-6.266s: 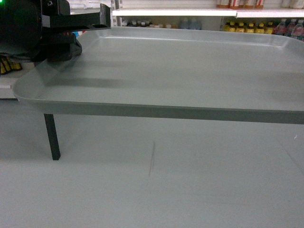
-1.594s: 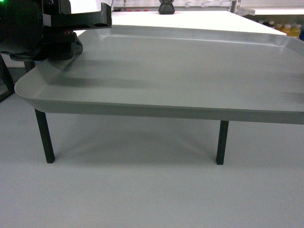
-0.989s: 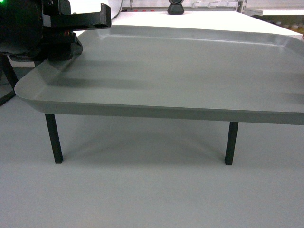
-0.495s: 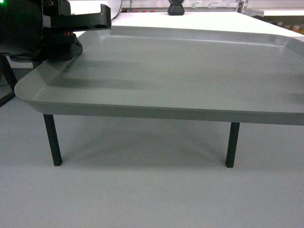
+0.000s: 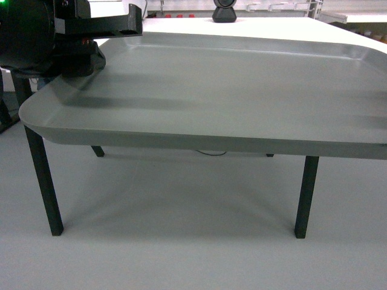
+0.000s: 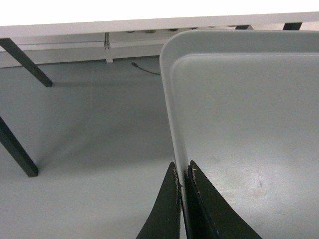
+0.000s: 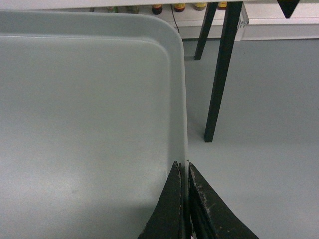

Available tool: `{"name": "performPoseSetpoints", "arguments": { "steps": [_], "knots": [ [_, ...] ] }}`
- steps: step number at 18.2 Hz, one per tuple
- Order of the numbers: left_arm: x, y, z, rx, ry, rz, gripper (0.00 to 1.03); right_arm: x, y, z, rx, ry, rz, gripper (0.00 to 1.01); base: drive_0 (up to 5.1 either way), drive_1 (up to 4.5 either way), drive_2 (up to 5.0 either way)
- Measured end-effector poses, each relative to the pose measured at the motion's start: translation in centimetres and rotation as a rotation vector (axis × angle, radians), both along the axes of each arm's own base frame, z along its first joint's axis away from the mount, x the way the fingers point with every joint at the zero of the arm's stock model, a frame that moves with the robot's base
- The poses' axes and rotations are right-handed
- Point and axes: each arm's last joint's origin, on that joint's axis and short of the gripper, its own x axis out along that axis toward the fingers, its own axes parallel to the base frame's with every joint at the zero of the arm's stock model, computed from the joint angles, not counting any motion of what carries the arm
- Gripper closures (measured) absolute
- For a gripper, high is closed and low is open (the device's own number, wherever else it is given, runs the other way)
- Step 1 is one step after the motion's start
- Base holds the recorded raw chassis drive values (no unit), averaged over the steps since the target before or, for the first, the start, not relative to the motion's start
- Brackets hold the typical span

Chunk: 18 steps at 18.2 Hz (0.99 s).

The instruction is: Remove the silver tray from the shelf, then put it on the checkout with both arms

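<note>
Left claw [image 6: 182, 174], right claw [image 7: 183, 172], pinching silver tray [image 5: 242, 90] rim

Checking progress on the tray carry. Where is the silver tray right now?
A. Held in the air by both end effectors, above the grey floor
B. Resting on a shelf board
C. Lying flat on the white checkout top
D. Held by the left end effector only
A: the left end effector and right end effector each pinch a side rim of the silver tray, with grey floor below it.

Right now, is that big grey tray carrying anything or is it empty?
Empty. The matte grey-silver rectangular tray shows only bare surface and shadows in all three views.
</note>
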Motion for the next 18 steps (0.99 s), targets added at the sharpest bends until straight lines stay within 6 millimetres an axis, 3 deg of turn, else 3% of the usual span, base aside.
{"name": "performPoseSetpoints", "arguments": {
  "steps": [18],
  "knots": [
    [0.0,-0.04,0.0,0.0,-0.001,-0.002,1.0,0.01,0.0,0.02,0.0,-0.002,0.003,0.99,0.0,4.19,-4.1]
  ]
}}
